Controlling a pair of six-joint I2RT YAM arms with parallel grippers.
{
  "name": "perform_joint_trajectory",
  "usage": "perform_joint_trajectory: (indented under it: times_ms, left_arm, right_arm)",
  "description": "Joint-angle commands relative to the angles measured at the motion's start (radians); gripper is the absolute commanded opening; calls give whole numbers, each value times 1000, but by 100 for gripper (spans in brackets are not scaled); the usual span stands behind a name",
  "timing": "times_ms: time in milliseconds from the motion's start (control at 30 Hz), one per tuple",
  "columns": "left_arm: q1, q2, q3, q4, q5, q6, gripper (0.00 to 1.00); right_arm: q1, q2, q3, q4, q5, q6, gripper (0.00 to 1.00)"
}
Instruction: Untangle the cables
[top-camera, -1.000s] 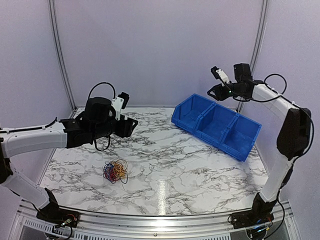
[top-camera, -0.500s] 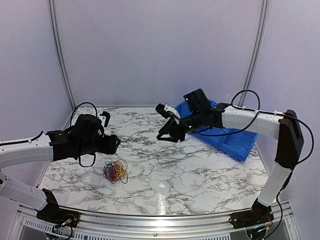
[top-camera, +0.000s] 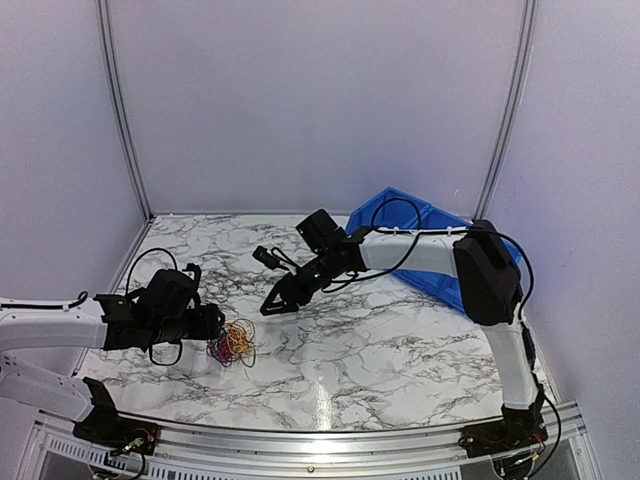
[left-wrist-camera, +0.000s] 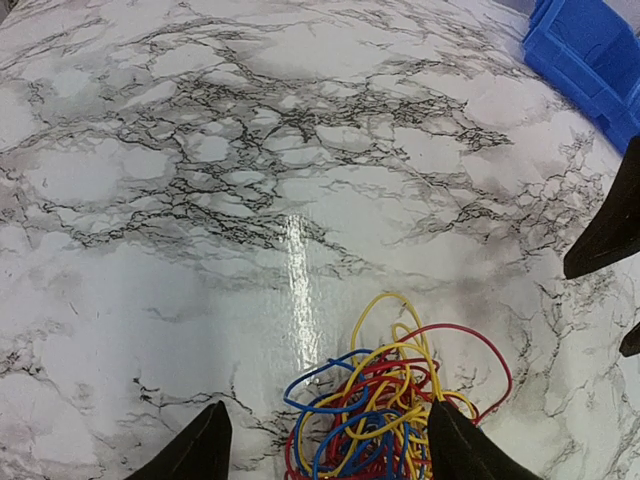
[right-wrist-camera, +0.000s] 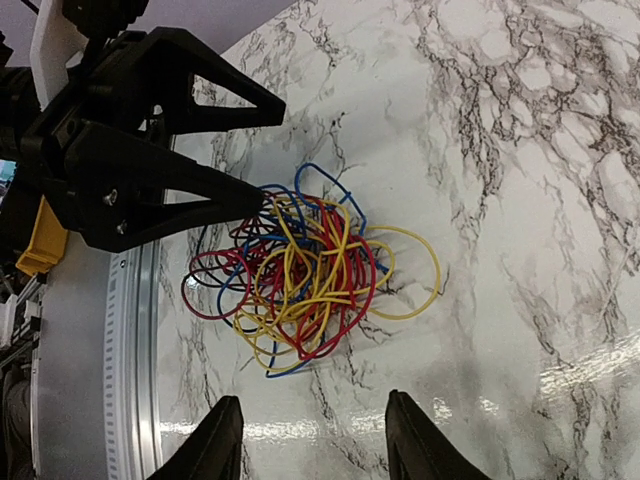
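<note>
Two grippers face one tangle of blue, red and yellow cables (top-camera: 231, 342) on the marble table (top-camera: 400, 340). Left gripper (top-camera: 214, 325): jaws spread wide, straddling the tangle's edge, both tips still above it, not clamped. Right gripper (top-camera: 275, 300): jaws parted, empty, tangle ahead of it, apart.

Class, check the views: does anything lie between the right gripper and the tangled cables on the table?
Nothing visible does. Only bare marble table lies between the right gripper and the cables. The left gripper, open, sits at the tangle's opposite side, not in the path.
</note>
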Motion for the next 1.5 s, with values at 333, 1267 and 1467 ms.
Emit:
perform_joint_trajectory:
  times_ms: [333, 1267, 1467]
  left_arm:
    - [11, -112, -149, 278, 0, -70, 69]
    - [13, 221, -102, 463, 109, -3, 68]
    - [25, 321, -105, 531, 45, -43, 68]
  right_arm:
    - [48, 161, 168, -67, -131, 124, 52]
    - [42, 151, 138, 66, -197, 184, 0]
    - [43, 96, 125, 59, -250, 145, 0]
